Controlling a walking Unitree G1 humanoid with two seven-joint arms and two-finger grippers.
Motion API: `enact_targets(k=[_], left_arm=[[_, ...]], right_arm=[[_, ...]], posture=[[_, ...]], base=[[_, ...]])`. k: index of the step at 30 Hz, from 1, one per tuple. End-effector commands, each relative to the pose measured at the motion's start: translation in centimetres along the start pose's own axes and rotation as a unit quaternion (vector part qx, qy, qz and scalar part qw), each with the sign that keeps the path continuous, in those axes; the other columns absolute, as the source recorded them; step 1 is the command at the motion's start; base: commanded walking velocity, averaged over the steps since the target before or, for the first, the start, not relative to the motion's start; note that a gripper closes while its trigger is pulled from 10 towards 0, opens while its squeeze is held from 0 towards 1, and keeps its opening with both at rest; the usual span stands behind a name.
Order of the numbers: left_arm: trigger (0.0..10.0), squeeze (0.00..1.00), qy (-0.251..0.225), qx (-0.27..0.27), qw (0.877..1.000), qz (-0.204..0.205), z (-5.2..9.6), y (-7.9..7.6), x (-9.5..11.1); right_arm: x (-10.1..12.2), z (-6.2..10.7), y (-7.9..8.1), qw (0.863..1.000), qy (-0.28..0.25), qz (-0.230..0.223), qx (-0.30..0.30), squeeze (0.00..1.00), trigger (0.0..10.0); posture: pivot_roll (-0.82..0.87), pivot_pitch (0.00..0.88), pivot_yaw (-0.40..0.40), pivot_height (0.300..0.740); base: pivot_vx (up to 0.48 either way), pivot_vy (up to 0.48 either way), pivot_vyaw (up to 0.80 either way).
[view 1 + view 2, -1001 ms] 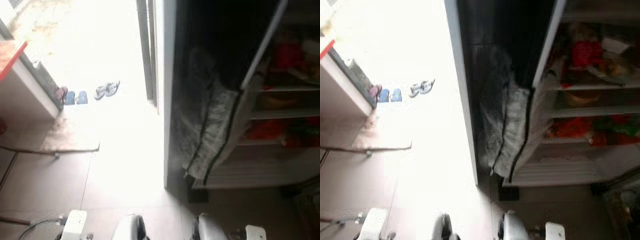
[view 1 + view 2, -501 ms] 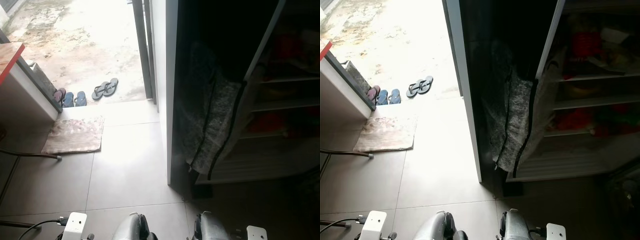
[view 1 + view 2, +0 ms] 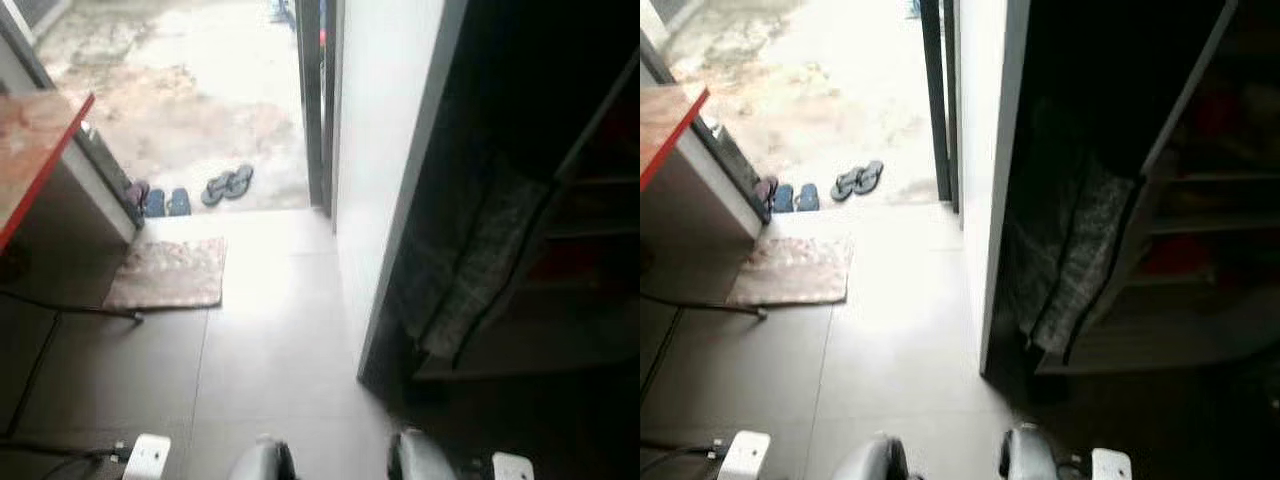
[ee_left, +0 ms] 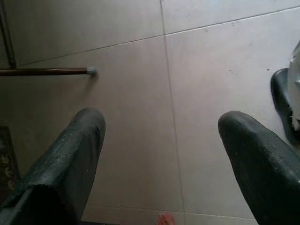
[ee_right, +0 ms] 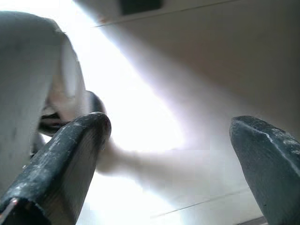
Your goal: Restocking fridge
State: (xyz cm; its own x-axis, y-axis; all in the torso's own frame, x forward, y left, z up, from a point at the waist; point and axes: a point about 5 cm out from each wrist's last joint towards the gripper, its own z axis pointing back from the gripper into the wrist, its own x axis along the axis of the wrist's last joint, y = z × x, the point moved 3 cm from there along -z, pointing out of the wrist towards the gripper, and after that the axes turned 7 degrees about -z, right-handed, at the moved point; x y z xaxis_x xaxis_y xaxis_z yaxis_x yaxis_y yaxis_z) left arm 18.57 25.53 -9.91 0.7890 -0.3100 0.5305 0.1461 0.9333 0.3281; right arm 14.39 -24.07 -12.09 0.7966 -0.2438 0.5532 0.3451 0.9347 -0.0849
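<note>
Plainly the robot stands on a tiled floor (image 3: 900, 340) in front of an open fridge (image 3: 1200, 250), which sits ahead and to its right; both arms hang idle, pointing down at the tiles; the left gripper (image 4: 161, 140) has its two black fingers spread wide with nothing between them, and the right gripper (image 5: 168, 140) is likewise spread and empty; no item to restock is in either one, so the job looks barely begun or between loads.

As for risk, the nearest hazard is the end of the white wall, edge-on just left of the fridge; a careless step or arm swing toward the fridge could strike its edge; a grey patterned cloth (image 3: 1070, 260) hangs between the wall and the shelves and could snag a finger reaching past it; a dark metal furniture leg stands on the floor to the left beside a mat (image 3: 790, 270), and a thin rod (image 4: 47, 71) lies on the tiles near the left gripper, either of which could catch a foot if the robot turns that way; glare from the doorway (image 3: 840, 90), where slippers (image 3: 858, 180) lie, washes out the view.

Inside, the fridge shelves (image 3: 1210, 225) are dim; red shapes (image 3: 1175, 255) sit on a lower shelf and more red higher up, but what they are I cannot tell.
</note>
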Motion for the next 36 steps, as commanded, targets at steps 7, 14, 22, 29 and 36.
enact_targets(k=[7, 14, 22, 29, 36], left_arm=[[10.0, 0.00, 0.025, -0.004, 1.000, -0.011, 0.32, 0.11, -1.57], [10.0, 0.00, 0.028, -0.005, 1.000, -0.009, 0.36, 0.05, -1.74], [10.0, 0.00, 0.029, -0.010, 1.000, -0.008, 0.38, -0.31, -1.84], [10.0, 0.00, 0.031, -0.013, 0.999, -0.007, 0.43, -0.55, -2.05], [10.0, 0.00, 0.033, -0.016, 0.999, -0.007, 0.50, -0.71, -2.26]], right_arm=[[-1.16, 0.21, -0.21, 1.000, 0.019, -0.005, -0.005, 0.00, 10.0], [-1.26, 0.21, -0.24, 1.000, 0.024, -0.006, -0.007, 0.00, 10.0], [-1.11, 0.20, -0.18, 1.000, 0.019, -0.004, -0.001, 0.00, 10.0], [-1.03, 0.20, -0.20, 1.000, 0.015, -0.005, 0.000, 0.00, 10.0], [-1.01, 0.21, -0.11, 1.000, 0.014, -0.008, 0.008, 0.00, 10.0]], posture=[[-0.06, 0.162, 0.086, 0.650], [-0.05, 0.167, 0.086, 0.650], [-0.05, 0.163, 0.083, 0.650], [-0.05, 0.154, 0.084, 0.650], [-0.05, 0.145, 0.082, 0.678]], base=[[0.000, 0.073, 0.00], [0.000, 0.000, -0.54], [0.000, 0.000, -0.27], [0.000, 0.000, 0.00], [0.000, 0.000, 0.00]])
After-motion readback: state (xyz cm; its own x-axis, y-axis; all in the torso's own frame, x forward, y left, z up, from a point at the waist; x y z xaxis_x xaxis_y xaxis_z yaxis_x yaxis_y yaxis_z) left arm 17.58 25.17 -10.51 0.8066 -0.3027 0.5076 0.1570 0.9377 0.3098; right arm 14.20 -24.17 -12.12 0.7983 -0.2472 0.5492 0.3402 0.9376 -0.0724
